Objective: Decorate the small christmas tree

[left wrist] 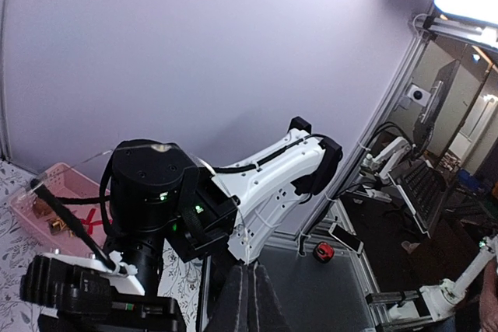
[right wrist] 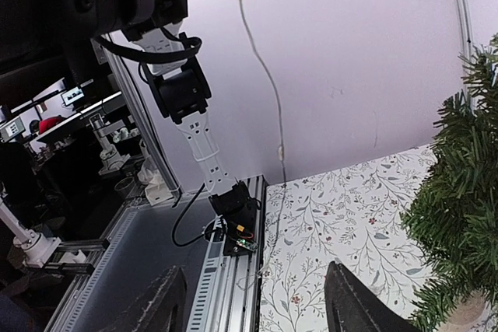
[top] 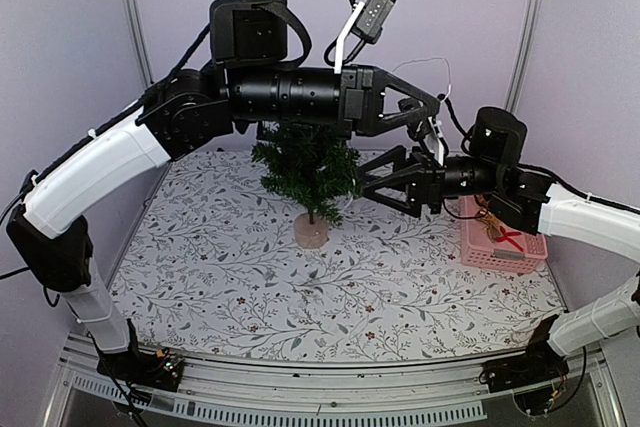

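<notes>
The small christmas tree (top: 305, 162) stands on its round wood base (top: 312, 231) at the middle back of the flowered table. My left gripper (top: 437, 119) hangs high to the tree's right, shut (left wrist: 249, 295) on a thin light wire (left wrist: 247, 242) with tiny beads. In the right wrist view that wire (right wrist: 268, 83) hangs down and ends between my right gripper's fingers. My right gripper (top: 372, 184) is level with the tree's right side and points at it, jaws open (right wrist: 257, 301) and not touching the wire. The tree's branches (right wrist: 459, 192) fill that view's right edge.
A pink basket (top: 500, 245) with gold ornaments and a red piece sits at the table's right edge, under the right arm; it also shows as a pink basket (left wrist: 58, 184) in the left wrist view. Walls close the back and sides. A metal rail (top: 330, 402) runs along the near edge.
</notes>
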`<state>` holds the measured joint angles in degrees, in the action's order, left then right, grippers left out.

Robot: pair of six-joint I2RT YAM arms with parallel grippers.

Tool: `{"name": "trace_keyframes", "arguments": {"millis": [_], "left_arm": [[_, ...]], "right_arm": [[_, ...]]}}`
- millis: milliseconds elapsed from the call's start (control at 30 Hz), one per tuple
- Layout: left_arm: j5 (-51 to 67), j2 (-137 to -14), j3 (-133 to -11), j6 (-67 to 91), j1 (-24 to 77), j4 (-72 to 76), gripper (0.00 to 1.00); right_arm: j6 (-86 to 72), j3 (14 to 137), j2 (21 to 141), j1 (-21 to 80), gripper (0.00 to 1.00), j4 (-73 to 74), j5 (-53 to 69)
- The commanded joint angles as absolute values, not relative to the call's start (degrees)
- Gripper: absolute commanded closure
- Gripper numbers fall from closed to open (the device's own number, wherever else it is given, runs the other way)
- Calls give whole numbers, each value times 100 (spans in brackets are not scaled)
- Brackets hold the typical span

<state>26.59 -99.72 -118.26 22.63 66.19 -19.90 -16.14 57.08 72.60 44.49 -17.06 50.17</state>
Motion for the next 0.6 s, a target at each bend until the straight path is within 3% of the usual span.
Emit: {"name": "trace_keyframes", "arguments": {"millis": [0, 67, 233, 367, 467, 567], "left_arm": [[2754, -10030, -11978, 2200, 6583, -1917, 100], [2740, -10028, -11967, 2186, 6583, -1931, 100], [2692, -10001, -11936, 2118, 6574, -1934, 100], [2621, -9945, -11897, 2082, 6559, -1939, 100], [2442, -9760, -11688, 2073, 6518, -1896, 100], [1961, -9431, -11374, 2058, 6402, -2003, 100]], "right_arm": [[-1862, 5979, 7571, 4515, 40, -2069, 5206], [-1948, 6022, 7676, 4509, 46, -2099, 5231], [-2088, 6063, 7837, 4510, 48, -2197, 5248], [-2137, 6094, 7918, 4513, 66, -2211, 5254], [-2152, 6063, 7853, 4511, 98, -2088, 4970], [-2135, 6088, 7621, 4331, 100, -1675, 4484]]}}
